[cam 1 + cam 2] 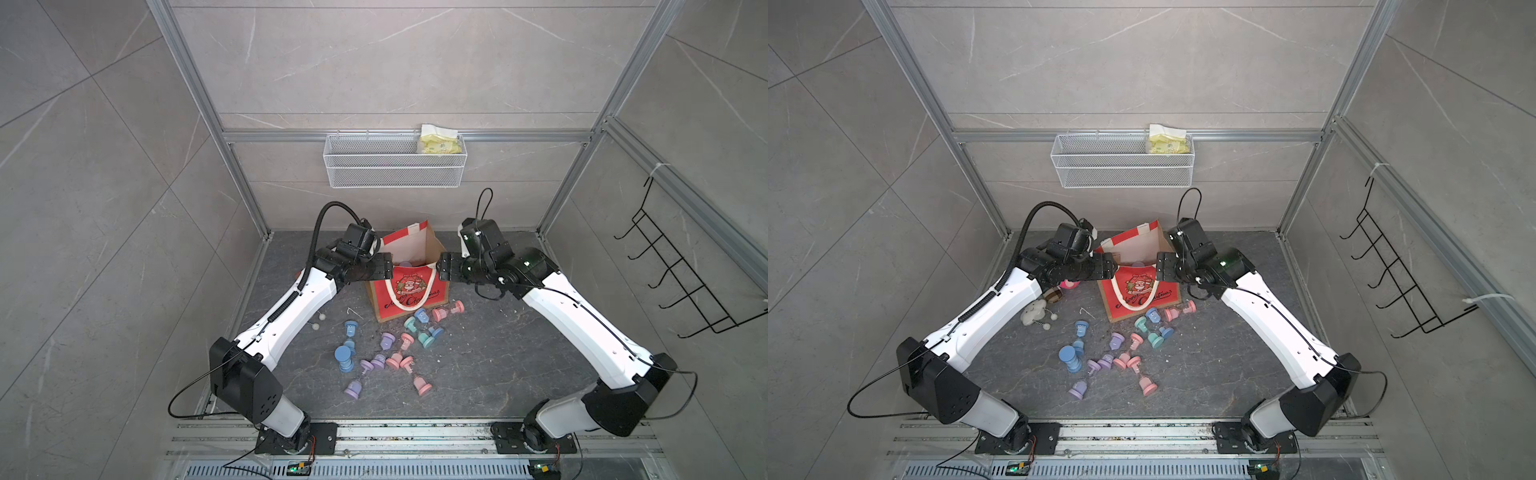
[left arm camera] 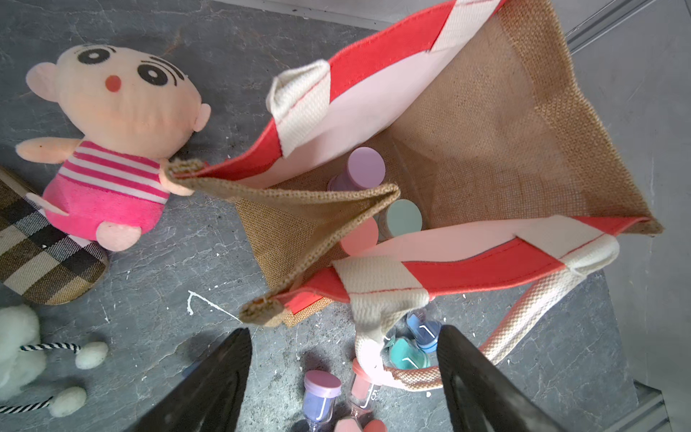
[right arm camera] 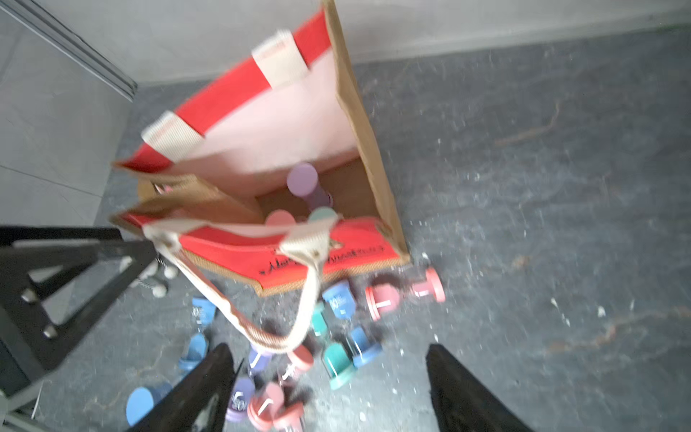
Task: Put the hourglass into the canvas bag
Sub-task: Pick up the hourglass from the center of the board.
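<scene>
The canvas bag stands open on the dark, veined floor; it is boxy, with a smooth red front, coarse tan burlap sides, a pale lining and woven white handles. Inside it three hourglasses show round flat caps of purple, mint and pink, and the scattered hourglasses of pastel plastic lie on the floor just near the bag. The left gripper and the right gripper hover at the bag's left and right rims, both with fingers spread wide and holding nothing.
</scene>
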{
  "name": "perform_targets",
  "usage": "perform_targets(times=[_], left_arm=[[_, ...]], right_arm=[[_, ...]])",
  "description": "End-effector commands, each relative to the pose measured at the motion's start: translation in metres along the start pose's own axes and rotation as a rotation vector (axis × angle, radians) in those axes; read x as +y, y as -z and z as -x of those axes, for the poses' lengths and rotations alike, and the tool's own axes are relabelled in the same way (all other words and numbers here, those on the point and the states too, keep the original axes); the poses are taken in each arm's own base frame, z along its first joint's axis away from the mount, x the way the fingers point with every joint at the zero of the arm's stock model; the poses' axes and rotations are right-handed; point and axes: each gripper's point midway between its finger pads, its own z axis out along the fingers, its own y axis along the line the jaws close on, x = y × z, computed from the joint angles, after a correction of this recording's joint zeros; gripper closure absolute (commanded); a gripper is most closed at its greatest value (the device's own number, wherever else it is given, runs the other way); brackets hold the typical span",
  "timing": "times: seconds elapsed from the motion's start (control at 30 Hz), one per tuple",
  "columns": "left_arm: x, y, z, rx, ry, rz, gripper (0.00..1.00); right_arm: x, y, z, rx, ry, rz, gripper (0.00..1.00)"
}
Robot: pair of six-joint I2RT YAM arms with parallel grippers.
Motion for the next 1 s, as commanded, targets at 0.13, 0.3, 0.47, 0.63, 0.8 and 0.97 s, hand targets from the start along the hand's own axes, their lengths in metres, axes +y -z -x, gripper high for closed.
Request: perform_targets(times=[0.13,0.3,0.47,0.63,0.8,0.97], left_arm=[[-0.001,0.016,0.004,-0.047,-0.016,-0.010,0.19],[0.003,0.013,0.001,-0.052,-0.003,0.005,0.19],[0.007,0.011,0.004,-0.066,0.012,0.026,0.19],[0.008,0.013,0.008,-0.085,0.018,0.035,0.19],[0.008,0.015,0.012,-0.099,0.019,0.040,0.18],[0.008,0.015,0.012,-0.102,0.025,0.040,0.18]], right_arm=[[-0.022,-0.005,-0.074,0.130,-0.048,-0.029,0.19],[-0.002,-0.035,-0.119,0.197,0.042,0.057,0.21],[0.011,-0.078,-0.159,0.256,0.153,0.090,0.24],[0.021,-0.110,-0.189,0.300,0.233,0.118,0.27],[0.016,-0.134,-0.203,0.326,0.278,0.087,0.31],[0.006,-0.153,-0.200,0.298,0.341,0.011,0.34]])
